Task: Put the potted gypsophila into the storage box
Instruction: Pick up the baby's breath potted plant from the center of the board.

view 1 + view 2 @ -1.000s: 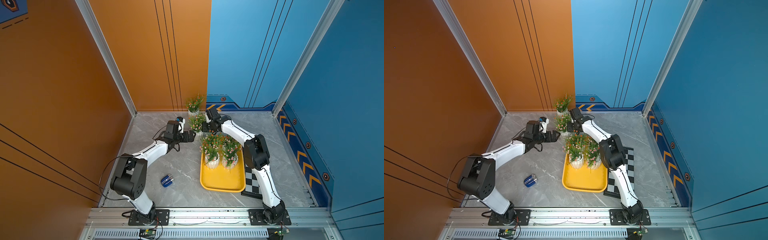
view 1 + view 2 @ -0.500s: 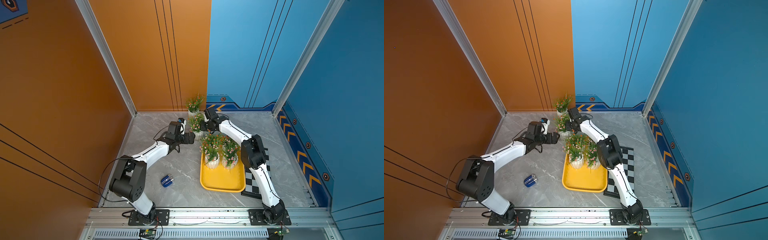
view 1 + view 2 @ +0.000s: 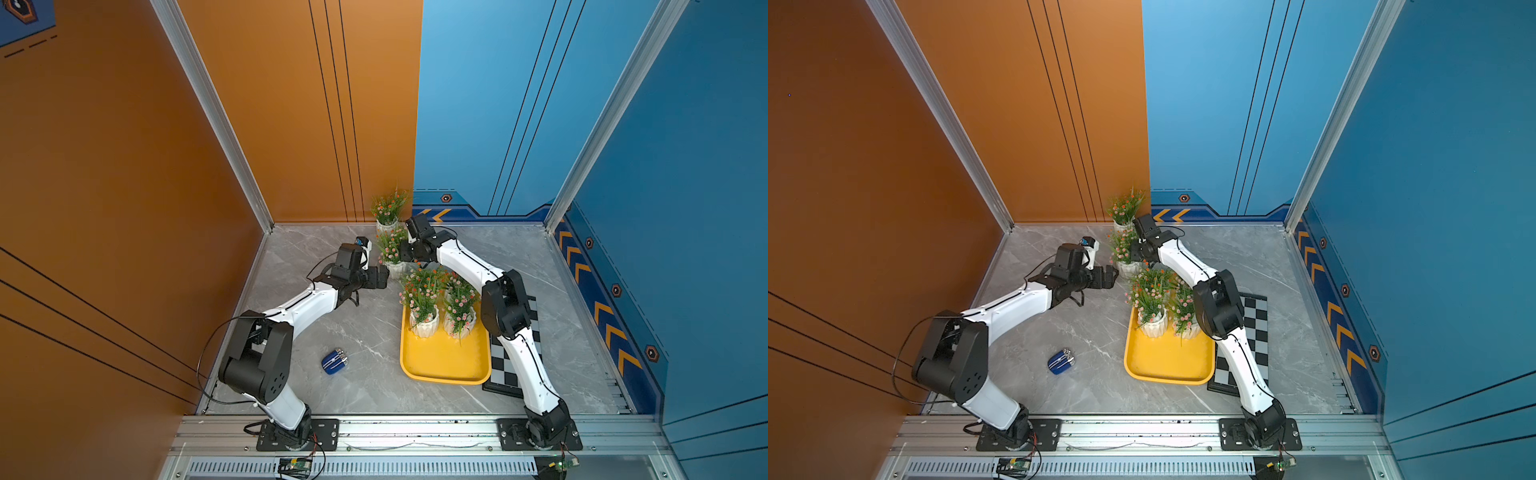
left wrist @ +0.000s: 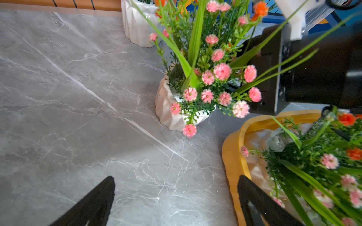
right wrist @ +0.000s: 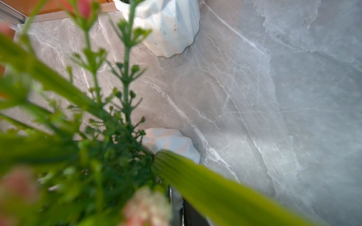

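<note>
In both top views the right tool (image 3: 405,254) has swung in against the potted gypsophila (image 3: 390,249). The plant stands on the worktop (image 3: 365,332) just beyond the far rim of the storage box (image 3: 444,361). The tool's jaws have gone from part-spread to pressed together, apparently on the stems, so lifting looks next. Planted pots (image 3: 424,328) fill the box's far end; its near half is bare.

In the left wrist view the left tool (image 4: 176,179) is spread and empty, near the plant.

In the right wrist view leaves hide the pinch itself, and another pot (image 5: 172,27) by the wall crowds the lift.
</note>
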`<action>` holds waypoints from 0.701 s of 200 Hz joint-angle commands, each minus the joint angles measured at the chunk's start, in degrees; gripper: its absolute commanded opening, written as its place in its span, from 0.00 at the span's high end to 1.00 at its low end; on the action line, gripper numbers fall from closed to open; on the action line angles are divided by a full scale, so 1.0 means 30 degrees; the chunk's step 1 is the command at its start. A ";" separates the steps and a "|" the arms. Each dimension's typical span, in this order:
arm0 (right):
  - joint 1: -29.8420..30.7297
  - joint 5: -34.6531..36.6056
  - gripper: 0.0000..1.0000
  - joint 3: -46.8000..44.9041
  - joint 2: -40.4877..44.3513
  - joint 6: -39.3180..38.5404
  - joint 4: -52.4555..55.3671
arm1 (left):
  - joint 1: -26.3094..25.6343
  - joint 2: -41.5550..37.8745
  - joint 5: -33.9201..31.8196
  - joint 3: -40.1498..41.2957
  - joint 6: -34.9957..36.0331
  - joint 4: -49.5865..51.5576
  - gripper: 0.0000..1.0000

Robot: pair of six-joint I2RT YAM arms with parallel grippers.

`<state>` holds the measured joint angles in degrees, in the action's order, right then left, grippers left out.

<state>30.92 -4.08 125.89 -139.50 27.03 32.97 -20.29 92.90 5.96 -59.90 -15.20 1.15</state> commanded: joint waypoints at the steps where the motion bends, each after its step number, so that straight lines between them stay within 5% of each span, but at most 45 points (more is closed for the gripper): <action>1: -0.0037 0.1225 1.00 0.0138 0.0608 -0.0153 0.1549 | -0.0063 -0.1039 -0.0737 0.0013 0.0275 0.0761 0.02; 140: 0.0124 0.1699 1.00 0.0958 0.2833 -0.1215 0.0817 | -0.0083 -0.3000 -0.1917 0.0923 -0.0287 0.1569 0.02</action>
<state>31.14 0.25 126.23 -136.35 24.14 37.45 -20.29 86.11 1.85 -58.02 -15.44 4.54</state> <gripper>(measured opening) 0.114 0.983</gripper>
